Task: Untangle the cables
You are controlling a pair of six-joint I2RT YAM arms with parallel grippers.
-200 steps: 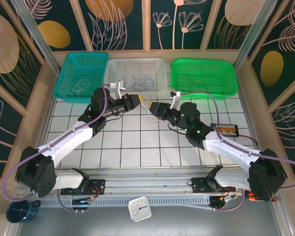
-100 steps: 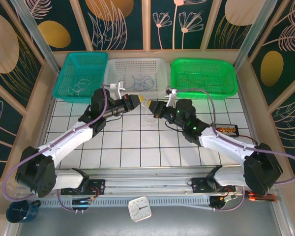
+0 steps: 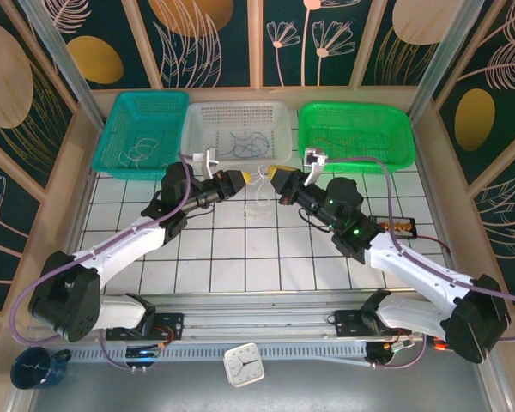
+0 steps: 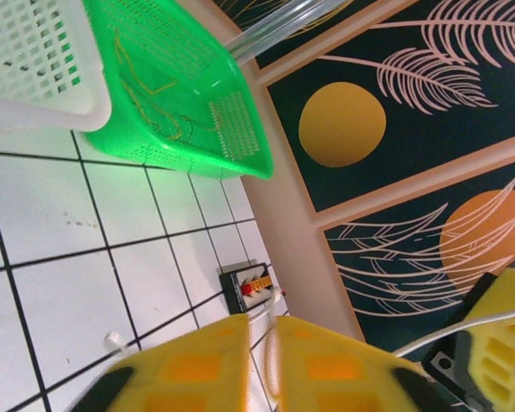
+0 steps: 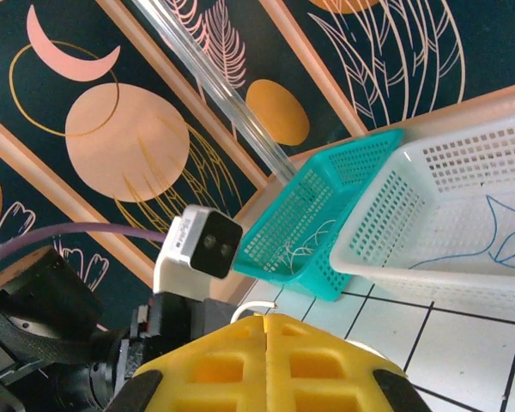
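1. Since a second ago, the right pincer (image 3: 280, 175) has swung toward 12 o'clock and away from the left pincer (image 3: 238, 178). The gap between the tips is wider (before, they were almost nose to nose). The left arm has barely shifted.
2. In that wider gap a whitish cable (image 3: 259, 202) now shows. In the earlier top views the tips hid most of it.
3. The right pincer is clenched, its yellow fingers (image 5: 215, 365) pressed flush. In the left wrist view a pale strand runs up to its tip and looks pinched there, so it is grasping the whitish cable.
4. The left pincer's pads (image 4: 197, 369) stand a narrow slit apart with a pale strand in the slit. I cannot tell whether they pinch it.
5. The whitish cable is thin and limp. It drops from the level of the tips toward 6 o'clock and ends in a small curl hanging above the tiled surface (image 3: 240, 249). It lies about midway between the pincers, just at 6 o'clock of the white basket (image 3: 236, 105).
6. Three baskets line the 12 o'clock edge:
   - The teal basket (image 3: 103, 154) is at 11 o'clock and holds pale wires (image 3: 137, 153).
   - The white basket is at 12 o'clock and holds a blue cable (image 3: 240, 142).
   - The green basket (image 3: 356, 106) is at 1 o'clock and holds yellowish wires (image 4: 159, 86).
7. A black box (image 3: 395, 227) with an orange connector lies at 3 o'clock, beside the right arm.
8. A clock (image 3: 244, 364) lies at 6 o'clock and a blue mug (image 3: 34, 367) at 7 o'clock, both outside the tiles.
9. The left wrist's white camera block (image 5: 197, 249) sits close behind the left tips, near the cable's upper end.
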